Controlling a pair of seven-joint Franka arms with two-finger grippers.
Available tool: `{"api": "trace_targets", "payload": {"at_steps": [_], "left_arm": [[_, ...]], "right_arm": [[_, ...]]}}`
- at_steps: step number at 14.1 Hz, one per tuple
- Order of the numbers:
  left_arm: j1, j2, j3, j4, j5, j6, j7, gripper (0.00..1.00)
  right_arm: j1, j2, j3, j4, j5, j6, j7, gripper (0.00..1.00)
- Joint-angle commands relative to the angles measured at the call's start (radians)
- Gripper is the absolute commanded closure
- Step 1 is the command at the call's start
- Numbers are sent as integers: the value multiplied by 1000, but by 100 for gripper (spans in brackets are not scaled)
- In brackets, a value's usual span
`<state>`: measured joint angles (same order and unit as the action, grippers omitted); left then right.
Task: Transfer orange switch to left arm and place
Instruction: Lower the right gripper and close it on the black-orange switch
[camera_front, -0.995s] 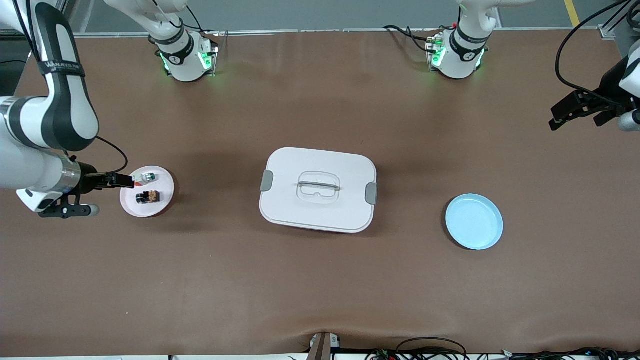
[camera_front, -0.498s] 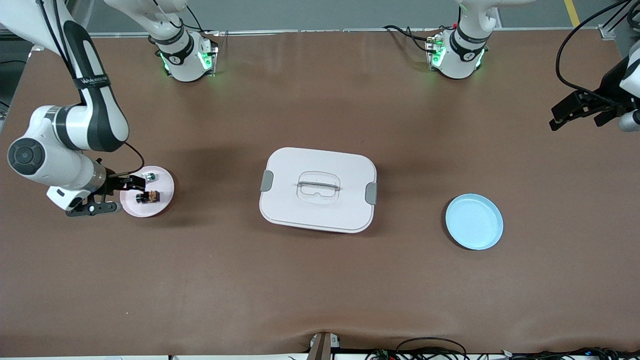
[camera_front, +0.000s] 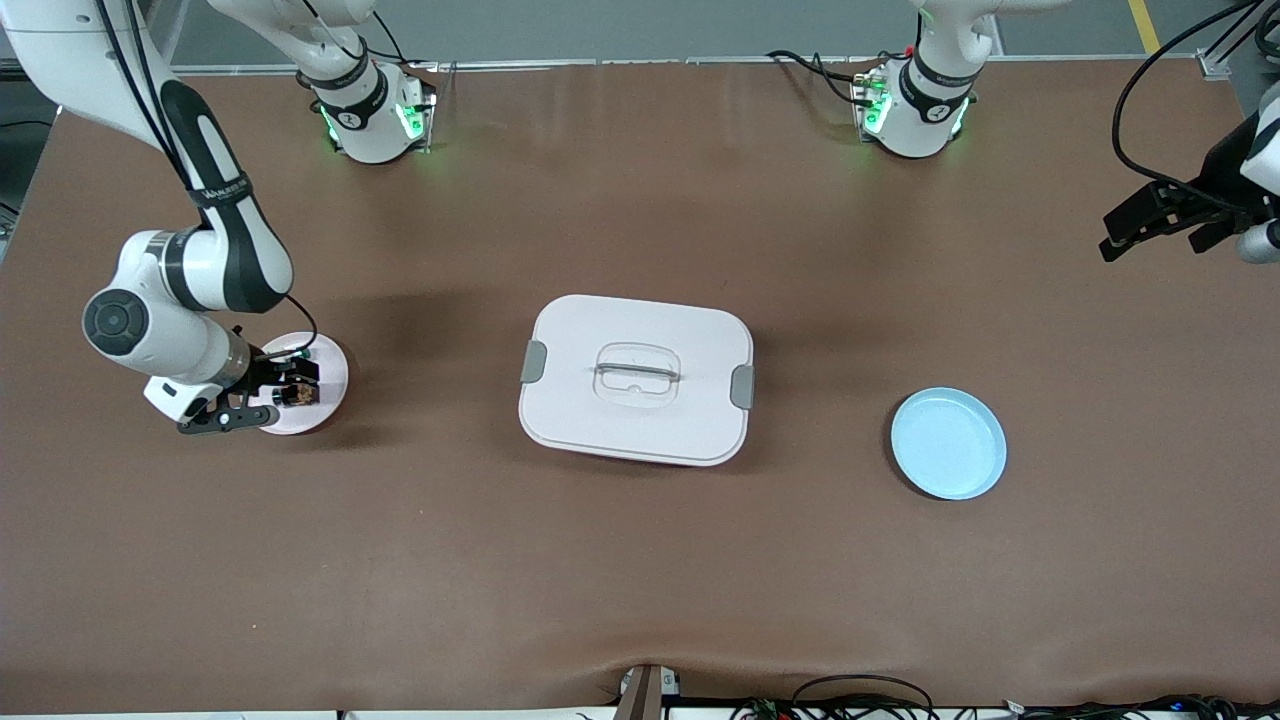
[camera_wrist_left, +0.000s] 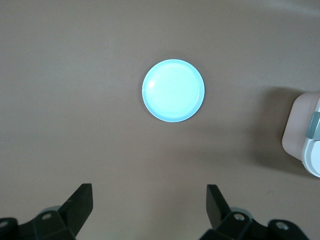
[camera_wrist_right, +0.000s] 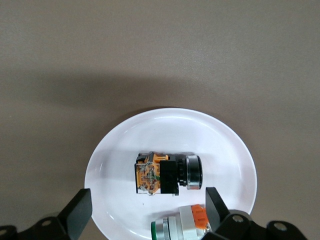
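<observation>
The orange switch, a tiny black block with an orange-brown end, lies on its side on a small pale pink plate toward the right arm's end of the table. My right gripper hangs open just above the plate, its fingers either side of the plate's middle and touching nothing. The white box with grey clips sits mid-table. My left gripper waits open and empty over the left arm's end of the table.
A white-and-green part with an orange-red bit lies on the pink plate beside the switch, close to one right finger. A blue plate stands empty between the box and the left arm's end of the table.
The right arm has swung toward the box and brought its open gripper from beside the pink plate to over the switch. The left arm has not moved.
</observation>
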<state>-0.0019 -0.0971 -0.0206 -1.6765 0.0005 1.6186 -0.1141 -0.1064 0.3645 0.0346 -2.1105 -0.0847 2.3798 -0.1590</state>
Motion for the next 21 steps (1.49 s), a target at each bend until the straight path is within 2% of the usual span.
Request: {"api": "trace_targets", "payload": {"at_steps": [1, 6, 11, 21], "left_arm": [[3, 13, 4, 27, -5, -23, 22, 0], [2, 13, 4, 27, -5, -23, 22, 0], [3, 13, 4, 27, -5, -23, 22, 0], [3, 13, 4, 27, -5, -23, 22, 0]], "right_arm": [[-4, 13, 5, -22, -18, 48, -4, 0], [-10, 45, 4, -31, -18, 108, -4, 0], [-35, 53, 4, -23, -47, 110, -4, 0], [-59, 79, 5, -23, -41, 121, 19, 0]]}}
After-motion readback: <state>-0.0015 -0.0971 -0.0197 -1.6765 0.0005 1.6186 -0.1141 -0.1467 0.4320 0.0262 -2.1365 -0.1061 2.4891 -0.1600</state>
